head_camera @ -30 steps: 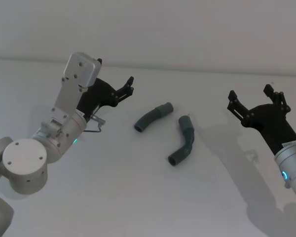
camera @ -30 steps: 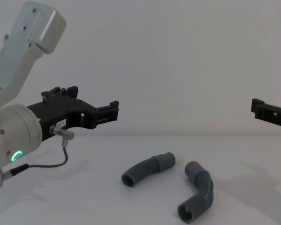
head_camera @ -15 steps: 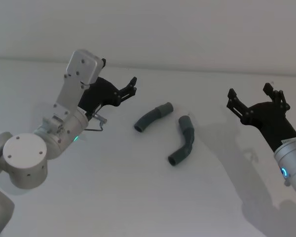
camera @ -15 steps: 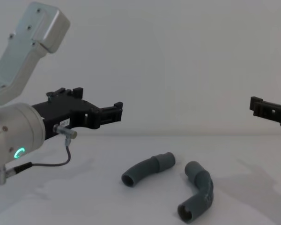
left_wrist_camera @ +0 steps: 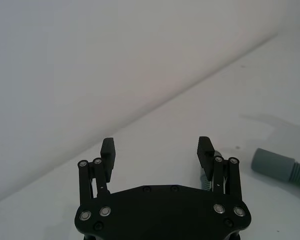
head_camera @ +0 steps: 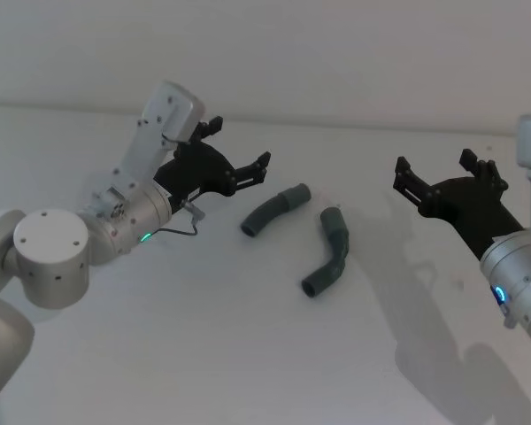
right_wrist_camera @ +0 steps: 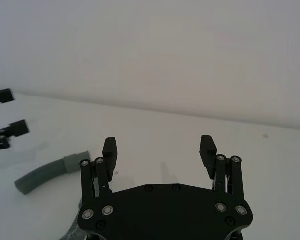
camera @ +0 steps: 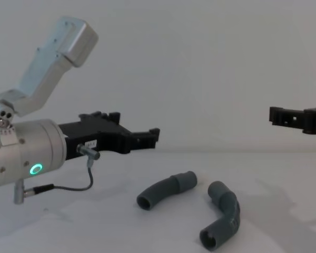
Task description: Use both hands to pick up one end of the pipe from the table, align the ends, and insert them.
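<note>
So, near pipe piece (head_camera: 329,252): lies flat on the white counter (head_camera: 203,354), right of centre, bent, with one open cuff facing the near side and nothing touching it.
Far pipe piece (head_camera: 273,210): lies just left of it and beyond, apart from it. Its right cuff (head_camera: 294,193) is near the other piece's far cuff (head_camera: 333,220).
Left gripper (head_camera: 241,142): hovers left of the far piece, above the counter, jaws spread wide with nothing between them.
Right gripper (head_camera: 434,165): hovers well to the right of both pieces, jaws spread and empty.
Handling: probably light. The ribbed middles likely flex, and the smooth cuffs look stiff but slippery.
Hold: best on the ribs just behind each cuff, leaving the mating ends free. A bent piece may roll when pinched.
</note>
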Motion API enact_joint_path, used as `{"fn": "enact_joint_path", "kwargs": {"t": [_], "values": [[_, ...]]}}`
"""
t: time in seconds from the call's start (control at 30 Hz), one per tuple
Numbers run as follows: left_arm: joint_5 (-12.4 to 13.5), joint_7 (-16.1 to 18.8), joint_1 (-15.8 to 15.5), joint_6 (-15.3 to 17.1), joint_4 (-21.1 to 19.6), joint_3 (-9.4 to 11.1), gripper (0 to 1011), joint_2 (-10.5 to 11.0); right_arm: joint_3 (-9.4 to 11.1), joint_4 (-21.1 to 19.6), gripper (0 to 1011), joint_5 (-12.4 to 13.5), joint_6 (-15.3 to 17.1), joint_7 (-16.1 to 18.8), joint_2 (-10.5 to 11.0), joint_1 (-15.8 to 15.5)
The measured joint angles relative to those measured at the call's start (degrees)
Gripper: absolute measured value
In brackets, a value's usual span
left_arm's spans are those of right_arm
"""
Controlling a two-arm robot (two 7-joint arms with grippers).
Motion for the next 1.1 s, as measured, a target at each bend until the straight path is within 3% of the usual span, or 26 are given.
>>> {"fn": "enact_joint_path", "kwargs": {"t": [0.13,0.47,1.1], "values": [[-1.1,-4.2,-2.4,0.4,3.4,0.8,1000,-0.5,-0.4,-1.8,1004,0.0,4.1,-0.9,-0.3,-0.2],[-2.4,-10.2,-5.4,2.1,8.2,2.1,1000,-0.9,-1.4,-5.0,1004,-0.2,10.3,-1.1,0.0,-2.2],[-3.4,-14.3,-6.8,5.5,10.1,2.7,1000,-1.1,-3.7,-7.4,1004,-0.5,14.6,1.0,0.9,-5.1]]}}
